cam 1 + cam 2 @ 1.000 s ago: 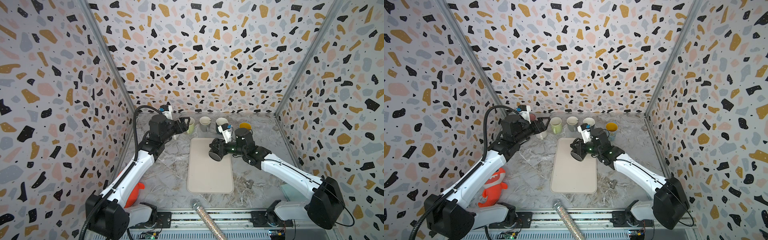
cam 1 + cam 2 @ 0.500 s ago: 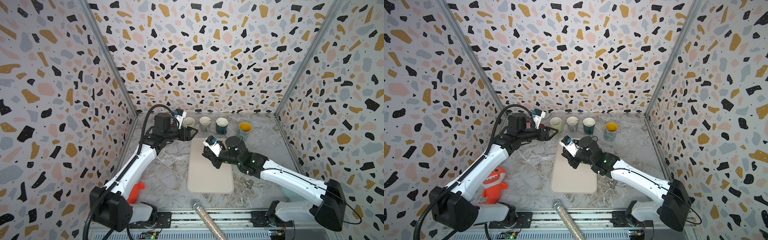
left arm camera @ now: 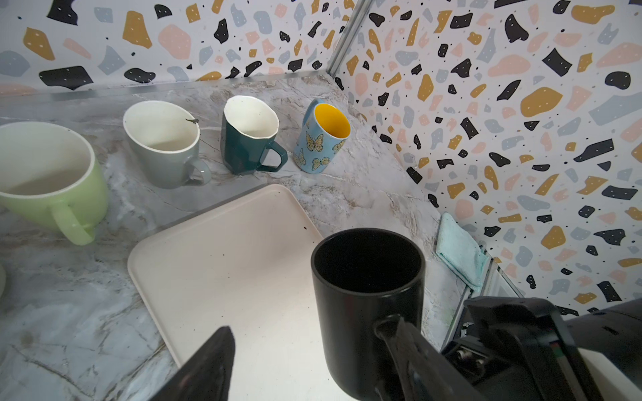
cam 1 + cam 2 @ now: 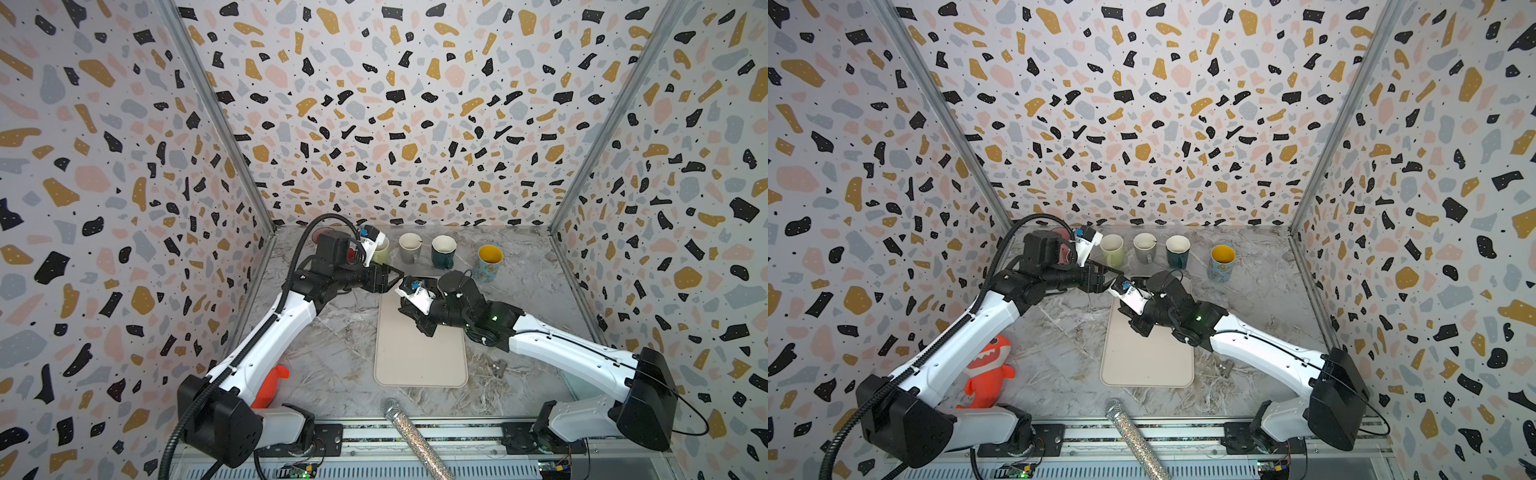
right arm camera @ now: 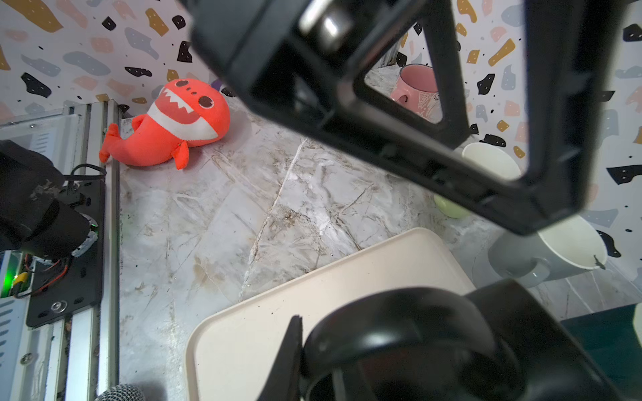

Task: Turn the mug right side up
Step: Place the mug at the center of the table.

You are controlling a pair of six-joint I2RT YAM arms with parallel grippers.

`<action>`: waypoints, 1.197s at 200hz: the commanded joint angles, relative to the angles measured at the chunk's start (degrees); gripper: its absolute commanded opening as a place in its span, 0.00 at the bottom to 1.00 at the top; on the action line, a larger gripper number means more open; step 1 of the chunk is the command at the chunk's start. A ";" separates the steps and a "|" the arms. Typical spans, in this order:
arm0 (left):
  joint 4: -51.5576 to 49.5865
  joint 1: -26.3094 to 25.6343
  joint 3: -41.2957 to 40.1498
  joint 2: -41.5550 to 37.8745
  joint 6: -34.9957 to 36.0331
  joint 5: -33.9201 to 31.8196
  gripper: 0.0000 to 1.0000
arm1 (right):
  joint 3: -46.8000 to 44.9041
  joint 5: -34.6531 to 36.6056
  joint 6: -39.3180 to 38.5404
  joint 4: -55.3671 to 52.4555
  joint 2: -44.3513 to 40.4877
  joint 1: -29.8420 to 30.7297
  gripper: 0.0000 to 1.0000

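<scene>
Marble tabletop (image 4: pixel 332 332), far half: my right gripper (image 5: pixel 399 350) is clamped on the black mug (image 3: pixel 368 298), mouth up over the far end of the beige mat (image 4: pixel 415 357). Released before its base sits flat, it may tip; my left gripper (image 4: pixel 388 277), spread wide just beside, could knock it.

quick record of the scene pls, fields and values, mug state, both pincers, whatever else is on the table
black mug: mouth up, above the beige mat; contact with it not visible
right pincer: shut on the black mug's handle
left pincer: open, close beside the black mug, not gripping
back row: green mug, grey mug, teal mug, butterfly mug, all upright
also: orange shark toy, microphone
</scene>
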 commanded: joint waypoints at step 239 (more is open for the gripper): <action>-7.42 -7.02 4.67 7.02 5.25 -1.92 0.00 | 3.18 2.31 -2.51 7.15 -0.88 0.18 0.00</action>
